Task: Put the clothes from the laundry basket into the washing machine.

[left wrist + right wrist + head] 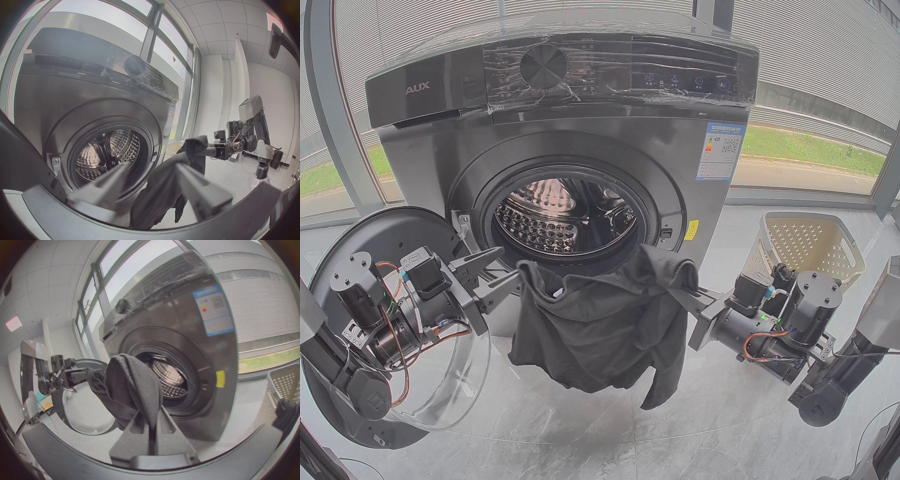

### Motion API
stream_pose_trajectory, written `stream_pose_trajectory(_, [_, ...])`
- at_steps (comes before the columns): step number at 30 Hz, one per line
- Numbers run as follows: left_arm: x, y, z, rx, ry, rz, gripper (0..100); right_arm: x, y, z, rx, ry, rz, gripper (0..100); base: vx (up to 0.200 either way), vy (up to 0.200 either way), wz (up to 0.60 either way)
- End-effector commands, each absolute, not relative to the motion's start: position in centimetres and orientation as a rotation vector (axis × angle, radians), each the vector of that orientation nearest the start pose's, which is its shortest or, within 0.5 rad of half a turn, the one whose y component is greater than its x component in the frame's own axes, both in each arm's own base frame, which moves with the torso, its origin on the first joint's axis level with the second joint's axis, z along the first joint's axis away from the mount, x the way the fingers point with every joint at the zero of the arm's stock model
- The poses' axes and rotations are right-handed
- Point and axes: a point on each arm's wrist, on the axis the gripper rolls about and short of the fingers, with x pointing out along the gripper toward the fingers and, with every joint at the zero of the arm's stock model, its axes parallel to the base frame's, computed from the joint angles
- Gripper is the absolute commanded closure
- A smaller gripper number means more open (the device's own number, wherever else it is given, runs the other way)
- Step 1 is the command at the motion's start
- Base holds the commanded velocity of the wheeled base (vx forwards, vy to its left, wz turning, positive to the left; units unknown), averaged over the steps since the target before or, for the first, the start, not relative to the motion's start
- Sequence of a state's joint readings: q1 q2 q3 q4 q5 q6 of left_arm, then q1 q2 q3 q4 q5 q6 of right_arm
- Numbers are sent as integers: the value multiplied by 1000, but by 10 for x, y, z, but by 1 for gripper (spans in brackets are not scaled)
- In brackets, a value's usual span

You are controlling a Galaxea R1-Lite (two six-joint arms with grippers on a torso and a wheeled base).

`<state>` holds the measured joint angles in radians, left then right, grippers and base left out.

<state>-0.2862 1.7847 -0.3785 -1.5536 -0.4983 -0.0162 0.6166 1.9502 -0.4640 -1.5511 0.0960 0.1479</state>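
A dark grey garment (600,325) hangs stretched in front of the washing machine's open drum (569,215), its top edge level with the drum's lower rim. My right gripper (682,294) is shut on the garment's right end, where the cloth (134,380) bunches over the closed fingers (142,427). At the garment's left end my left gripper (509,264) stands open. The gap between its spread fingers (106,184) is empty, and the cloth rests against the tip of one of them. The beige laundry basket (806,244) sits on the floor to the right of the machine.
The machine's round door (381,250) is swung open to the left, right behind my left arm, with its glass bowl (444,387) low beside the garment. Grey tiled floor (600,431) lies open in front. Windows stand behind the machine.
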Motion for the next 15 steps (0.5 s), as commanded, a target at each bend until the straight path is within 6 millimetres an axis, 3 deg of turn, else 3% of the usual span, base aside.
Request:
stream_pose_trajectory(1, [252,-89,130,2,-71,-804,0,242,216,130,210,-72,821,100,0,0,0])
stream_pose_trajectory(6, [252,-96,114,2,-10,-828,0,245,233,139,262,-108,843,100,0,0,0])
stream_pose_trajectory(15, [253,-124,79,6,118,-917,0,248,237,146,274,-142,849,100,0,0,0])
